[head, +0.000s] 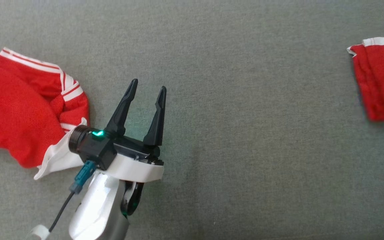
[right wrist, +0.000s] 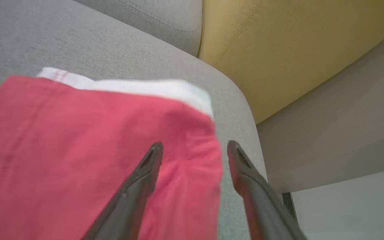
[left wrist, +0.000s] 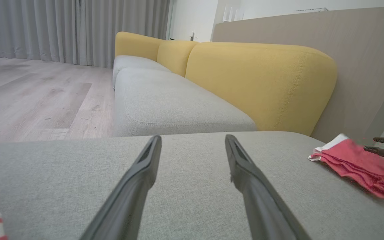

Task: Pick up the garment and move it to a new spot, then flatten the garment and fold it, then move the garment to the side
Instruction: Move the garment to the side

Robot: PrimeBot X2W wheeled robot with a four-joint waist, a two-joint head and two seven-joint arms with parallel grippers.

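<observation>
Jaws apart on both arms, nothing gripped.
Left gripper [head: 148,84] mid-frame over grey cushion [head: 245,133] — right gripper [right wrist: 194,143] straddles folded red garment [right wrist: 78,150] edge; crumpled red garment [head: 15,106] far left.

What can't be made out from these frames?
1. Head view: the folded red garment is cut off by the right edge, so its full outline is unseen.
2. Head view: the crumpled red garment is cut by the left edge, and the wrist of the left gripper covers part of its white hem.
3. Right wrist view: blurred, so whether the right gripper touches the folded garment cannot be told.
</observation>
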